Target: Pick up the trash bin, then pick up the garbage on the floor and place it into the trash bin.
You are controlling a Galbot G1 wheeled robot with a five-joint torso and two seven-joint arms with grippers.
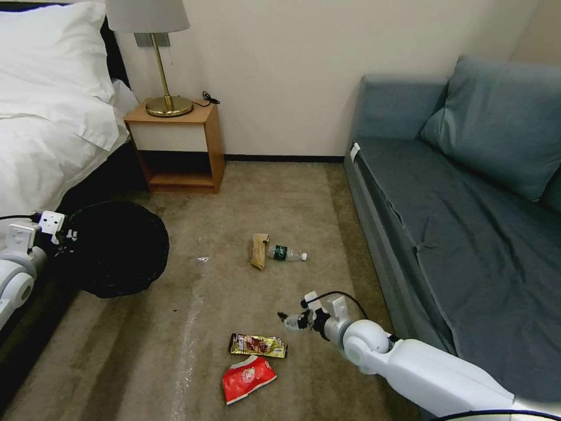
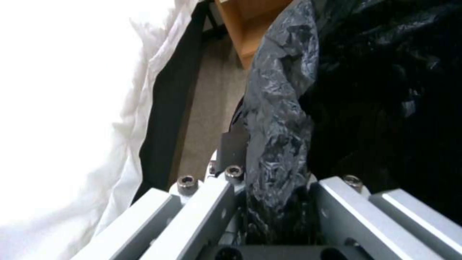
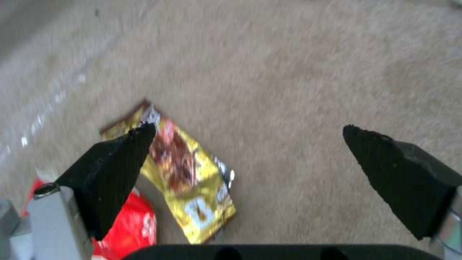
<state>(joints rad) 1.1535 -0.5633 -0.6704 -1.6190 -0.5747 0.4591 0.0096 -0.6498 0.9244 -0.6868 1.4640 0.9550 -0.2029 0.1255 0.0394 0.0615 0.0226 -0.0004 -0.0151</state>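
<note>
At the far left, beside the bed [image 1: 41,146], the left gripper [image 1: 69,237] is pinched on the liner-covered rim of the trash bin [image 1: 114,248]; the left wrist view shows crumpled black liner bag [image 2: 277,119] pressed between its fingers [image 2: 231,144], so the bin looks held and ready to receive. Taking the bin as landmark, the nightstand [image 1: 178,146] with its brass lamp [image 1: 158,58] stands just behind it against the wall. To the bin's right on the carpet [image 1: 304,199], well apart from it, lie the tan paper wrapper [image 1: 259,250] and the clear green-labelled bottle [image 1: 287,254], touching each other. Nearer the robot and also right of the bin lie the yellow-brown snack wrapper [image 1: 258,345] and, just beside it, the red snack bag [image 1: 248,379]. The right gripper [image 1: 292,321] hangs above the carpet, a little beyond and right of the yellow wrapper, its black fingertips [image 3: 120,159] spread wide; in the right wrist view one tip overlaps the wrapper's edge while the other sits over bare carpet. To take the wrapper cleanly, the gripper should probably shift toward the bin side until the foil lies between both tips, then descend to the carpet and close on a raised edge, keeping clear of the red bag. Farthest right from the bin runs the grey-blue sofa [image 1: 467,204].
</note>
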